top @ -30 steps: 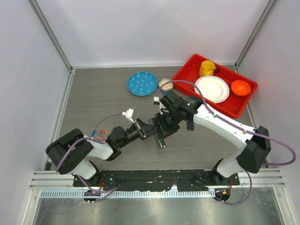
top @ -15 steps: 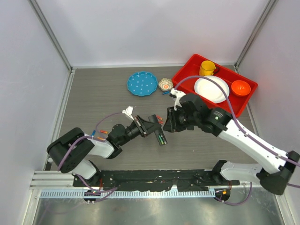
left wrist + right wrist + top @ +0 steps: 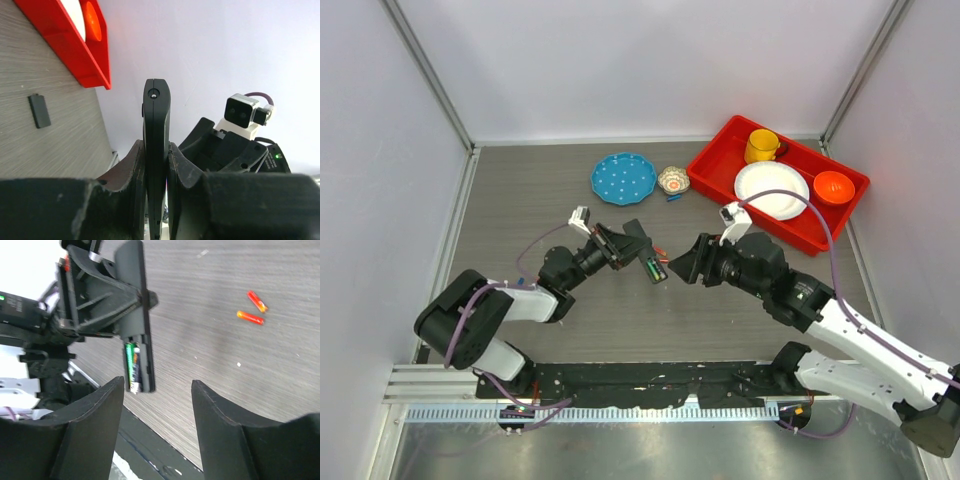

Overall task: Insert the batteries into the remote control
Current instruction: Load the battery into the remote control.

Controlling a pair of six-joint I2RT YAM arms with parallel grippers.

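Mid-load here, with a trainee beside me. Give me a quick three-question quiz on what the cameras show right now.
1. True or false: the right pincer is shut on a battery.
2. What is clamped in the left pincer? A) the remote control B) a yellow mug C) a blue plate
3. Fill in: the battery seated in the remote's open compartment has a ___ label.
Key: 1 false, its jaws stand open with nothing between them. 2 A. 3 green.

Left fingers around remote control
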